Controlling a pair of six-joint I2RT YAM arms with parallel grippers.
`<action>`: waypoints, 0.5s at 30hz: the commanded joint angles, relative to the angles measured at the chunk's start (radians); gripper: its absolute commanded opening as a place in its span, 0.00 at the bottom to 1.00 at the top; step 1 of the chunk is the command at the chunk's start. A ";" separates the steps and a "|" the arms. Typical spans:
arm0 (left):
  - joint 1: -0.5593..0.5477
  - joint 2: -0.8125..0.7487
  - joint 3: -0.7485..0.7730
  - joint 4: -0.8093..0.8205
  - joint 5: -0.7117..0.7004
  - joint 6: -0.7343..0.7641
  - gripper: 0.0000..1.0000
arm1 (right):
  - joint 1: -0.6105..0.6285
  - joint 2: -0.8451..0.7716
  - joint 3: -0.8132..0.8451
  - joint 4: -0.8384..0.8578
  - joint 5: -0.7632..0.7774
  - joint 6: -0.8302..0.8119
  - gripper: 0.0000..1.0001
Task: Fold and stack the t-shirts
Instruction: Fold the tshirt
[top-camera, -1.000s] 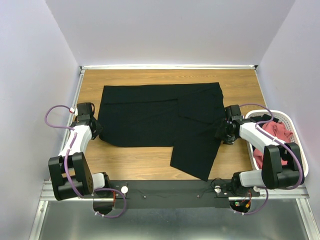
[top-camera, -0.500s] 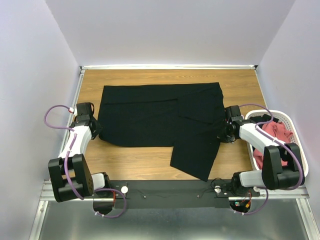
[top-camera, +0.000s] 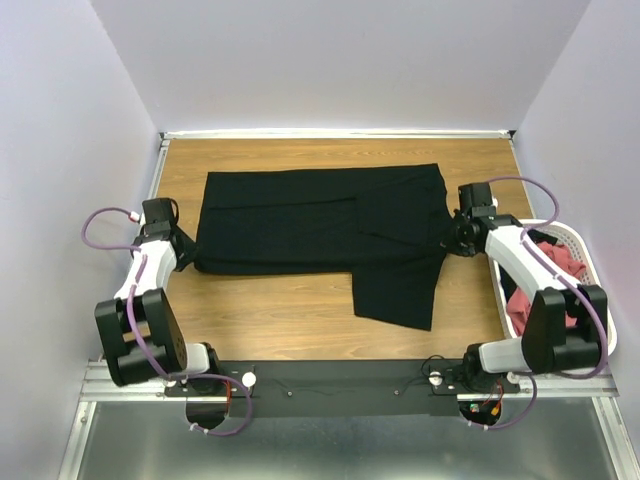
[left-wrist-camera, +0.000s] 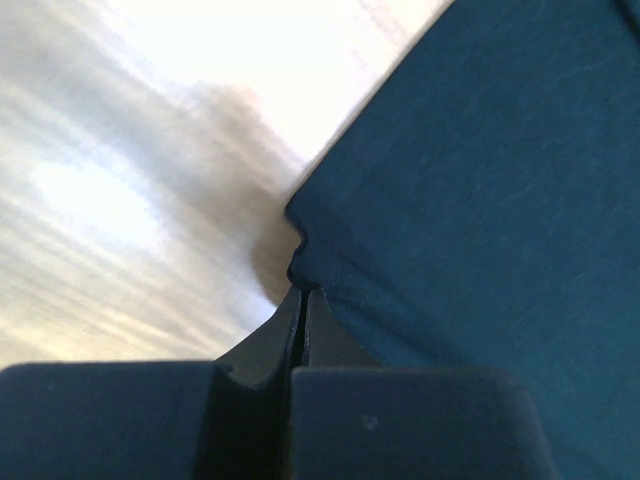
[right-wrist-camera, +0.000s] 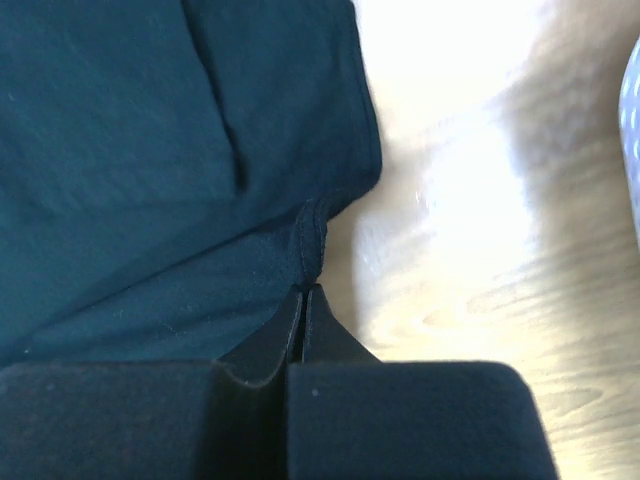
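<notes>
Since a second ago, we see the near edge of the large plain black cloth t-shirt (top-camera: 300, 225) drawn farther from the arm bases, its right flap reaching less far toward us, and the right jaws shifted up the bench along the shirt's right side. We find the brown wooden bench (top-camera: 300, 320) carrying that shirt spread across its middle, while the white mesh plastic basket (top-camera: 580, 238) at its right edge holds crumpled salmon-red cloth t-shirts (top-camera: 572, 262). Left jaws are clenched on the black shirt's left hem and right jaws on its right hem, both pinching fabric.
</notes>
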 joint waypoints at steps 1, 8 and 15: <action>0.010 0.074 0.068 0.050 0.072 -0.017 0.00 | -0.014 0.075 0.087 -0.011 0.070 -0.031 0.01; 0.012 0.189 0.188 0.063 0.090 -0.009 0.00 | -0.022 0.191 0.225 -0.011 0.087 -0.054 0.01; 0.001 0.290 0.284 0.075 0.107 -0.025 0.00 | -0.036 0.296 0.354 -0.011 0.089 -0.071 0.01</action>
